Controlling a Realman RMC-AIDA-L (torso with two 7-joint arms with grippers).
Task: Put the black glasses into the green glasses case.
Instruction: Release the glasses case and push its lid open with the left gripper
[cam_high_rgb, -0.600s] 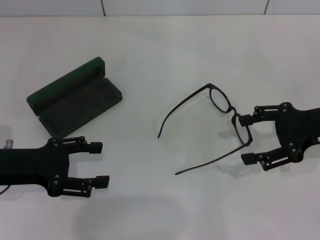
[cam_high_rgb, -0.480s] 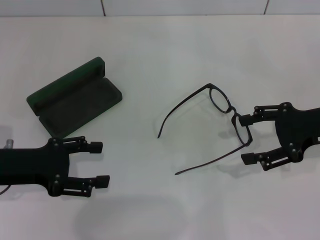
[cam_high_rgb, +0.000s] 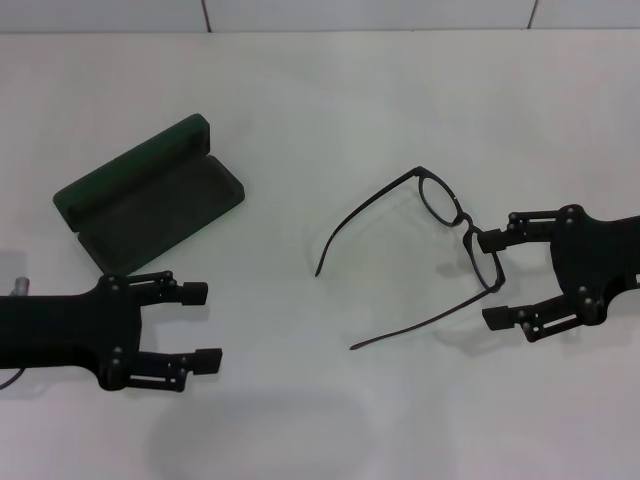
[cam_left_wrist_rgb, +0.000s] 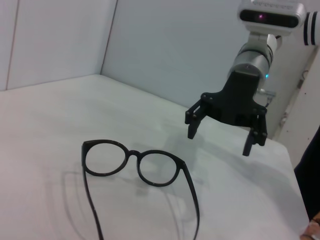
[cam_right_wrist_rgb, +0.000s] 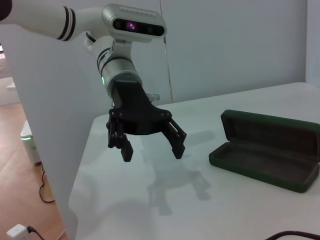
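Note:
The black glasses (cam_high_rgb: 440, 215) lie unfolded on the white table, right of centre, temple arms pointing toward the left; they also show in the left wrist view (cam_left_wrist_rgb: 132, 162). My right gripper (cam_high_rgb: 493, 279) is open at the near end of the frame front, with its upper finger close to the lens rim; it shows far off as the right gripper (cam_left_wrist_rgb: 219, 142). The green glasses case (cam_high_rgb: 150, 200) lies open at the left with its dark lining up, and shows as the case (cam_right_wrist_rgb: 270, 155). My left gripper (cam_high_rgb: 205, 323) is open and empty just in front of the case, also visible as the left gripper (cam_right_wrist_rgb: 152, 150).
The white table (cam_high_rgb: 320, 100) runs back to a pale wall. Its edge (cam_right_wrist_rgb: 80, 170) drops off behind the left arm, with floor and cables below. Bare table lies between the case and the glasses.
The left gripper has shifted a hair. The glasses, the case and the right gripper are where they were.

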